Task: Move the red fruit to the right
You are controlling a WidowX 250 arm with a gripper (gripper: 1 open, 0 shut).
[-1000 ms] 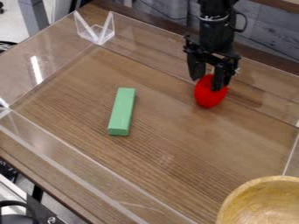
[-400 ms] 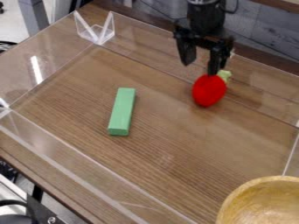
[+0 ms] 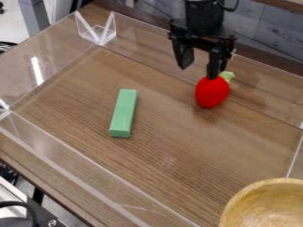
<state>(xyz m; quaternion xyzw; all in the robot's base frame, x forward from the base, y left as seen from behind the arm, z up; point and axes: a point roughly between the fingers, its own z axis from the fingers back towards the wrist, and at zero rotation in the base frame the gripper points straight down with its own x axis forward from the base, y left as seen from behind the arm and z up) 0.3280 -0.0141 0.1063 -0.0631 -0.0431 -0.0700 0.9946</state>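
A red strawberry-like fruit (image 3: 213,91) with a small green top lies on the wooden table at the right, resting free. My black gripper (image 3: 198,60) hangs above and slightly left of it, fingers apart and open, with nothing between them. No clear gap shows between the right fingertip and the fruit.
A green rectangular block (image 3: 123,113) lies left of centre. Clear acrylic walls (image 3: 48,62) ring the wooden table, with a clear bracket (image 3: 97,31) at the back left. A wooden bowl's rim (image 3: 270,206) shows at the bottom right corner.
The gripper let go of the red fruit, opened, and rose up and slightly left. The fruit stays on the table where it was set.
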